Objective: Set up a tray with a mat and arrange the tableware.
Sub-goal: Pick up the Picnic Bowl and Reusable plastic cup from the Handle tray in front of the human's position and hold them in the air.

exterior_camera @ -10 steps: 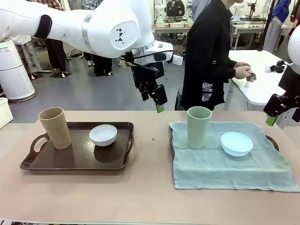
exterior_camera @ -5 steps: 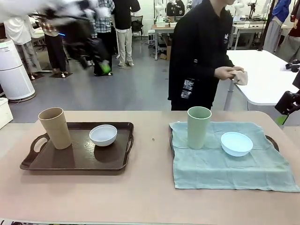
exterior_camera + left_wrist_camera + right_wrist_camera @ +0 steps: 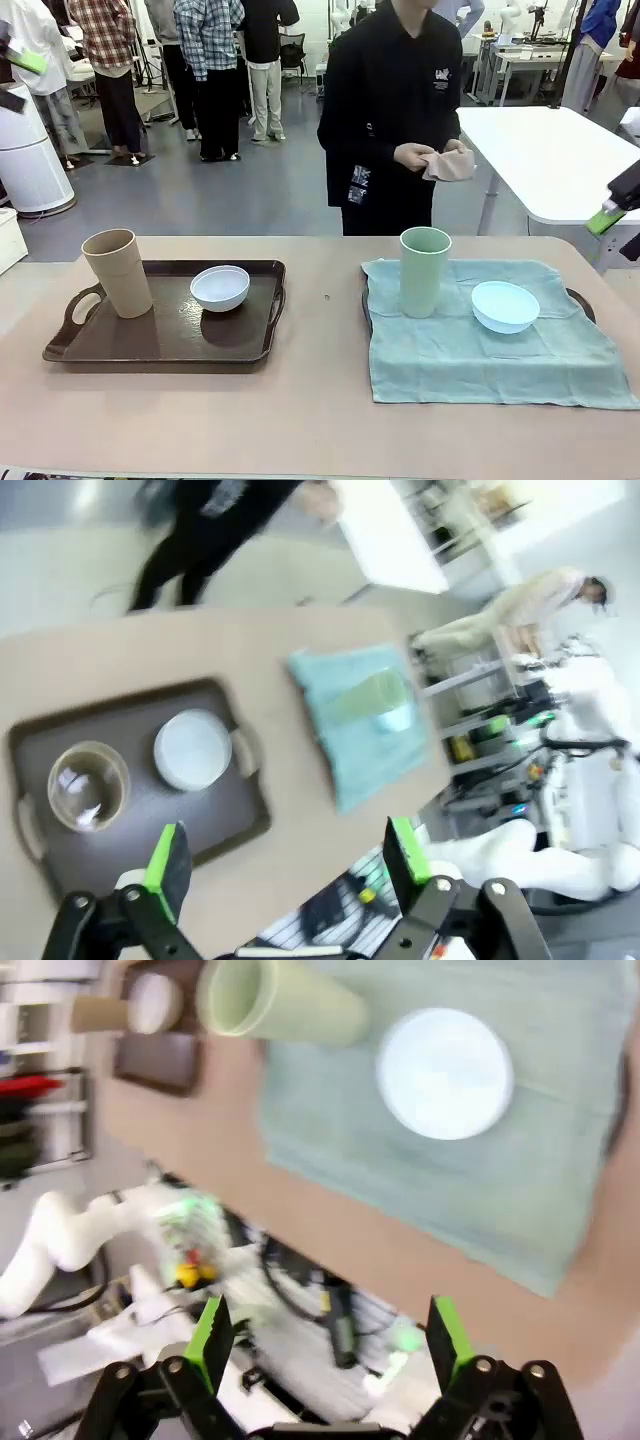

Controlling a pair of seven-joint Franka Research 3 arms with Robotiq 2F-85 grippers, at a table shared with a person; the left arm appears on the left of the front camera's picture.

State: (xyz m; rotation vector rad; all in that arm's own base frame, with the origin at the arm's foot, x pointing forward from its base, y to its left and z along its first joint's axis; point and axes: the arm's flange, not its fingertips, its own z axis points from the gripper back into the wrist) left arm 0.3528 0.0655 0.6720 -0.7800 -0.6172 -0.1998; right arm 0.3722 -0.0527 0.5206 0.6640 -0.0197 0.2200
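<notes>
**Two trays sit side by side on the table (image 3: 320, 420).** The brown tray (image 3: 110, 345) on the robot's left has no mat. It carries the beige tumbler (image 3: 117, 272), upright at its left end, and the white bowl (image 3: 220, 288) near it toward the middle. The right tray (image 3: 584, 300) is draped with a pale green mat (image 3: 470, 355). On it the green tumbler (image 3: 424, 271) stands upright, with the blue bowl (image 3: 504, 306) near it on the right. Across the table a person holds a folded beige cloth (image 3: 452, 165) in both hands, well apart from either tray. The left claw (image 3: 287, 860) hangs high above the table, released and empty, looking down on the brown tray. The right claw (image 3: 328, 1345), likewise spread with nothing between its pads, hovers high at the table's right side, looking down on the mat. The left arm is nearer the unlined tray. Its tumbler's long axis is vertical, so a grasp there would likely call for a long descent and a sideways approach.
</notes>
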